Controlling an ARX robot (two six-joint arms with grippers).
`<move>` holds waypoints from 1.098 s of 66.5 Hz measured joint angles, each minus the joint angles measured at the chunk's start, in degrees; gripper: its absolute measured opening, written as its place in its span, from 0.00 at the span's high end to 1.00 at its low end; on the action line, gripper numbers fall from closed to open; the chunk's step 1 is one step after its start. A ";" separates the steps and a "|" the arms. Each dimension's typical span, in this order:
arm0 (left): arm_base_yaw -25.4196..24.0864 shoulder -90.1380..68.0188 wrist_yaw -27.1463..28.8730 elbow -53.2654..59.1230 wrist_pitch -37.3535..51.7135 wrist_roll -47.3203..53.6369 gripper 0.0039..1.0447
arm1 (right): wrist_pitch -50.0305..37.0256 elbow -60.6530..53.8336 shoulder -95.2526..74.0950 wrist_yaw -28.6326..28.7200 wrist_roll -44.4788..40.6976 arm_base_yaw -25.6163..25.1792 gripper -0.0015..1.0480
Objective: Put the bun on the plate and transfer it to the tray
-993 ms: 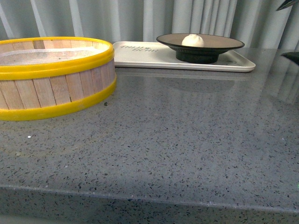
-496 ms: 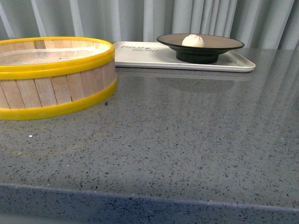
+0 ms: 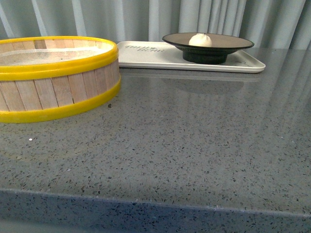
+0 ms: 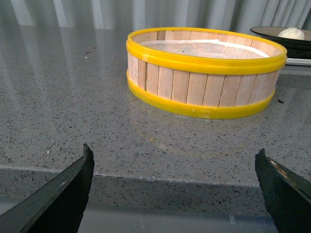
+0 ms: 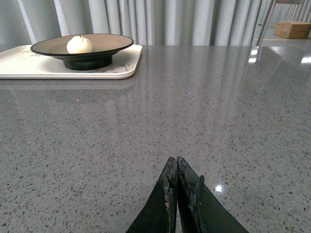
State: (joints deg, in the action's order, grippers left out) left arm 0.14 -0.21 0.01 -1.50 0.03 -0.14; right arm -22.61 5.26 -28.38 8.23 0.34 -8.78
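Fingertips of the right gripper (image 5: 176,167) are pressed together on nothing, low over the counter (image 3: 194,145); the left gripper (image 4: 175,167) is spread wide, empty. Well beyond them the bun (image 3: 200,40) sits in the plate (image 3: 228,46), which stands on the tray (image 3: 146,56). The task looks finished, so both arms should stay clear.

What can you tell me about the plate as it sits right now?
The plate is wide, shallow and round, matte tan-brown inside with a thin black rim and a black raised foot; it looks ceramic. It stands upright and level on the right half of the cream tray, only its foot touching the tray. The small white bun rests in its bowl, slightly left of centre in the front view. Neither hand is near it, and it looks intact and clean.
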 joint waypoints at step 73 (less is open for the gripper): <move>0.00 0.00 0.00 0.00 0.00 0.00 0.06 | 18.95 -4.94 23.28 -8.15 -0.15 8.61 0.98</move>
State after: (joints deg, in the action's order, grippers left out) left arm 0.14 -0.21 0.01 -1.50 0.03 -0.14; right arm -3.66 0.32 -5.10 0.08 0.19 -0.16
